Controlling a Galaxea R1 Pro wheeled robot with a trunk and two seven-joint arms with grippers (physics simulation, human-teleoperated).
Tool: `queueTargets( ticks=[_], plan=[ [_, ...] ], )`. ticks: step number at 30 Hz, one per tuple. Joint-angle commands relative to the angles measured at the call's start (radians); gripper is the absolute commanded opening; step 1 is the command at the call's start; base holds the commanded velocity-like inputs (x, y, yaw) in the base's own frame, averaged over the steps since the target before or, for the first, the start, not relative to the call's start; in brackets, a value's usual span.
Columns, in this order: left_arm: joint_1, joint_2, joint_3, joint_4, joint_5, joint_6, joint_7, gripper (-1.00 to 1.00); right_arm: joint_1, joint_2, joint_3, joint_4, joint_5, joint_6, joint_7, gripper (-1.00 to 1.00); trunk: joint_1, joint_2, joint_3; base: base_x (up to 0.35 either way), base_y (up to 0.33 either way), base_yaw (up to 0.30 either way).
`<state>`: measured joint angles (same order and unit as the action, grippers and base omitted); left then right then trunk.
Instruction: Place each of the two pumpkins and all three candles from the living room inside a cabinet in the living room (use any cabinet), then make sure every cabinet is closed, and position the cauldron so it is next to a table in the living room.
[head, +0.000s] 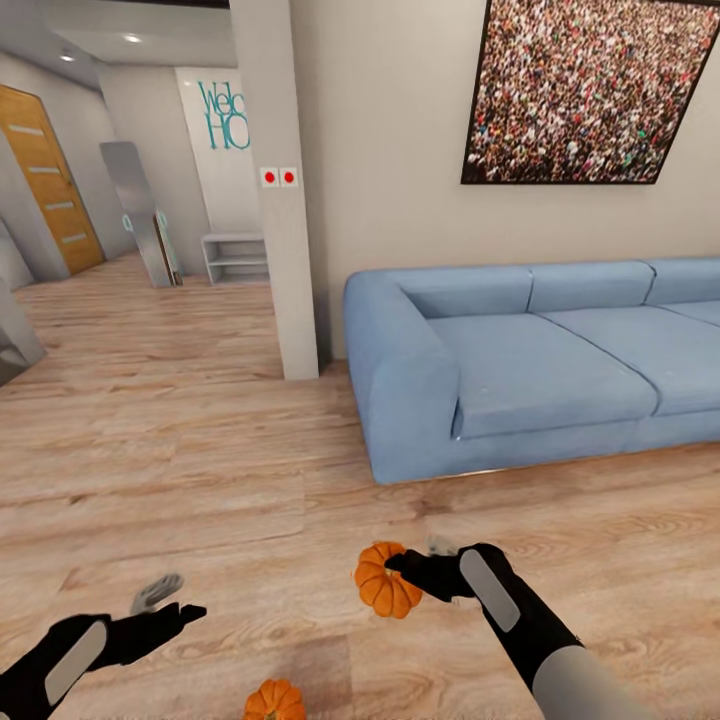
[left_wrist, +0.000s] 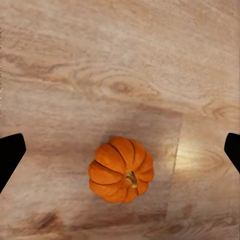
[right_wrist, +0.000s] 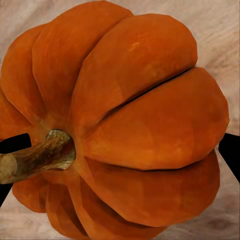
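Observation:
My right gripper (head: 402, 572) is shut on a ribbed orange pumpkin (head: 384, 583) and holds it a little above the wooden floor, in front of the sofa. The right wrist view has this pumpkin (right_wrist: 135, 120) up close, stem to one side, with a dark fingertip (right_wrist: 12, 144) at each edge. A second pumpkin (head: 273, 702) rests on the floor at the bottom of the head view, between my arms. My left gripper (head: 170, 600) hangs open above and to the left of it. In the left wrist view that pumpkin (left_wrist: 121, 170) lies on the boards between the spread fingers (left_wrist: 11, 152).
A long blue sofa (head: 540, 350) stands against the right wall under a large crowd picture (head: 590, 90). A white pillar (head: 285, 200) rises left of the sofa. Beyond it a hallway holds a low white shelf (head: 236, 257) and a wooden door (head: 50, 180).

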<state>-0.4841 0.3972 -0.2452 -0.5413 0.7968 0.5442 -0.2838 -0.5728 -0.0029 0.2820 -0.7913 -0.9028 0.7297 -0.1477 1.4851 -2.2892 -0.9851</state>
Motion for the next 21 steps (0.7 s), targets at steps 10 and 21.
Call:
queueTargets(
  ticks=[10,21],
  plan=[
    [-0.001,-0.001,-0.002,0.032,-0.011,-0.035,-0.015,1.00,-0.001,0.027,0.097,-0.209,-0.004,0.049,-0.078,-1.00,0.038,-0.071,-0.032,0.000,0.000,0.000],
    [0.000,-0.002,-0.009,0.034,-0.010,-0.051,-0.043,1.00,0.010,0.029,0.121,-0.583,-0.065,0.119,-0.357,-1.00,0.080,-0.148,-0.067,0.000,0.000,0.000]
  ],
)
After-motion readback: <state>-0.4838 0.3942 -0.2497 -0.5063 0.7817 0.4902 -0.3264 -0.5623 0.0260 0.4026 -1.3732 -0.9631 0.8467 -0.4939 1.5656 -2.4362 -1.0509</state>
